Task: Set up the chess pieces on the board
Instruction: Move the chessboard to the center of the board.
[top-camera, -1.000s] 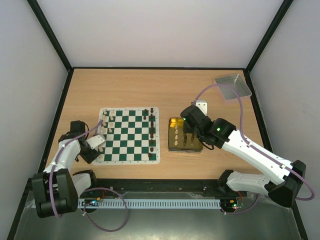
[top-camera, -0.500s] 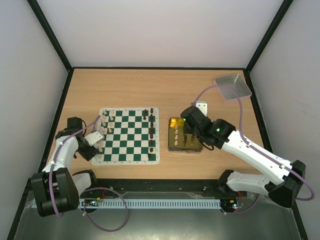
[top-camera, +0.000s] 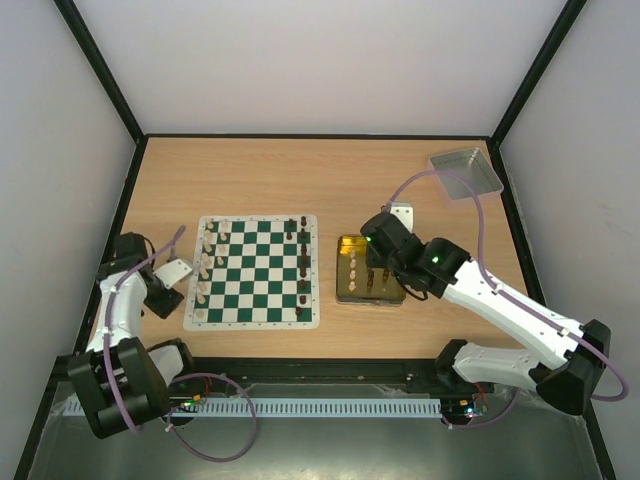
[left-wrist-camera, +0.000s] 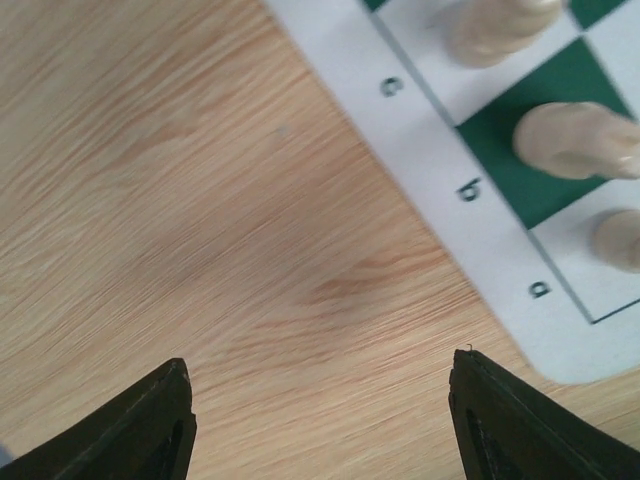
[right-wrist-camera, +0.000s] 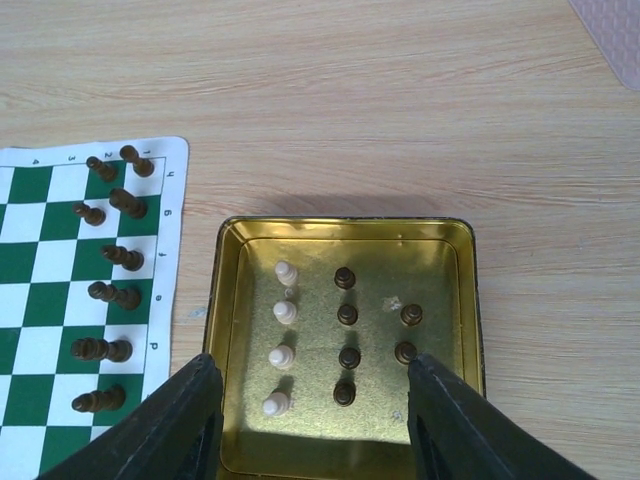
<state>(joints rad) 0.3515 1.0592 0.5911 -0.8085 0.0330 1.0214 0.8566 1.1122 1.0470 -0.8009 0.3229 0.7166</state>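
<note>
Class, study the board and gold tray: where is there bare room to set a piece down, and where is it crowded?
Free: the board's middle columns, between the cream pieces and dark pieces; also bare table beyond the board. Crowded: the board's two piece-lined edges and the gold tray.

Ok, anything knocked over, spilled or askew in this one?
Nothing stands out. The chess pieces line two opposite edges of the board, the rest stand in rows in the gold tray; none looks toppled or spilled.
</note>
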